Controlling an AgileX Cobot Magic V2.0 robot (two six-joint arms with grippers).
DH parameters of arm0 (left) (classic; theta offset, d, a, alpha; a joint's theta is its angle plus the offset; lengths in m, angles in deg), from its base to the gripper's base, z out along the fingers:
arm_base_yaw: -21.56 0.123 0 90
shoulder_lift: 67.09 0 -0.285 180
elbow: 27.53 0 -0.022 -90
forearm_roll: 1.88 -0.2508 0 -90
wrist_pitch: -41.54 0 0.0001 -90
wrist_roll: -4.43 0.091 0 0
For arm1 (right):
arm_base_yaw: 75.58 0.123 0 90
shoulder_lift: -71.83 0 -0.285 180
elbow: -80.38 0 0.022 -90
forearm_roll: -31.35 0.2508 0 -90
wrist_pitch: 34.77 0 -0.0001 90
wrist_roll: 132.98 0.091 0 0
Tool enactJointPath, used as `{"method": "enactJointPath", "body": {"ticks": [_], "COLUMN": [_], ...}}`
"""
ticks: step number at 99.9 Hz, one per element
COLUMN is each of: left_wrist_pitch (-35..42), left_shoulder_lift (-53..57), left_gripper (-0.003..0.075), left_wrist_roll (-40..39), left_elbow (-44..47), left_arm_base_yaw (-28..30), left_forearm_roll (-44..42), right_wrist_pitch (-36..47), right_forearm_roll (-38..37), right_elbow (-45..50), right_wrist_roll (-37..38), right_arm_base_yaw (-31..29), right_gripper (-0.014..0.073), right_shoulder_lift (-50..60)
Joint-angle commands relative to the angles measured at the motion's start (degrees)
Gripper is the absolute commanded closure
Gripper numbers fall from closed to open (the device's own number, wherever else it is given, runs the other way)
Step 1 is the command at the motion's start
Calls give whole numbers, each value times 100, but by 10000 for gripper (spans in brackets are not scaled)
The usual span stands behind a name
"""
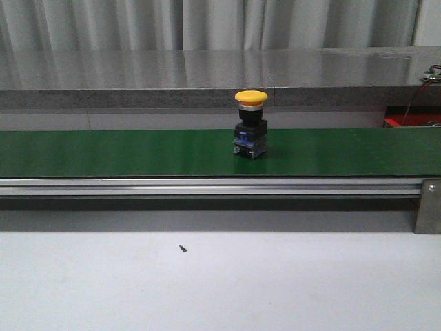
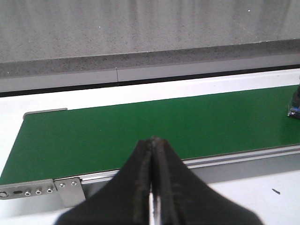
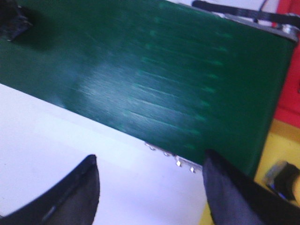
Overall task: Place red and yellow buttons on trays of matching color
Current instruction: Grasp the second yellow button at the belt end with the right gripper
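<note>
One yellow mushroom-head push button (image 1: pixel 251 123) with a black and blue body stood upright on the green conveyor belt (image 1: pixel 124 153), a little right of the middle in the front view and well apart from both arms. No red button showed on the belt. The left tool (image 2: pixel 153 180) sat near the belt's left end with its black fingers (image 2: pixel 140 187) pressed together and nothing between them. The right tool (image 3: pixel 150 187) was partly open and empty, hovering over the white worktop (image 3: pixel 56 136) near the belt's right end. Beyond that end lay a yellow tray surface (image 3: pixel 281 150) and a red one (image 3: pixel 289 103) behind it; a small dark object (image 3: pixel 281 176) rested on the yellow, too blurred to name.

Risks from here, as I judged them — the right wrist view was smeared, so something was moving, and a grasp timed late could close on air or clip the cap. The button was tall on a narrow base; a sideways nudge from one finger could topple it. Only its edge (image 2: pixel 295 105) showed in the left wrist view, so the closed left tool would need to open first.
</note>
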Motion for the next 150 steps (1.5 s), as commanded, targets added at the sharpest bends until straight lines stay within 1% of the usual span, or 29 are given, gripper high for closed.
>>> {"method": "enactJointPath", "body": {"ticks": [1,24,38,52,72,109,116,130,135,139,150], "left_wrist_pitch": [434,434,434,434,434,434,434,434,434,434,434], "left_shoulder_lift": [-34,-34,-34,-34,-34,-34,-34,-34,-34,-34,-34], "left_gripper": [740,740,740,740,740,740,740,740,740,740,740], "left_wrist_roll": [8,8,8,8,8,8,8,8,8,8,8], "left_elbow": [-147,-147,-147,-147,-147,-147,-147,-147,-147,-147,-147], "left_arm_base_yaw": [-57,-57,-57,-57,-57,-57,-57,-57,-57,-57,-57], "left_forearm_roll": [83,83,83,83,83,83,83,83,83,83,83], "right_wrist_pitch": [159,142,135,105,49,39,39,16,-26,-93,-357], "right_forearm_roll": [108,108,108,103,103,108,103,37,37,26,-161], "right_elbow": [-399,-967,-1350,-1726,-2141,-2262,-2262,-2262,-2262,-2277,-2386], "right_wrist_roll": [-49,-38,-38,-38,-38,-38,-38,-38,-38,-31,176], "right_arm_base_yaw": [317,1086,1353,1474,1477,1477,1477,1471,1471,1465,1434], "right_gripper": [111,111,111,111,111,116,158,367,414,428,428], "right_shoulder_lift": [-106,-924,-1429,-1845,-2203,-2289,-2299,-2318,-2318,-2318,-2288]}}
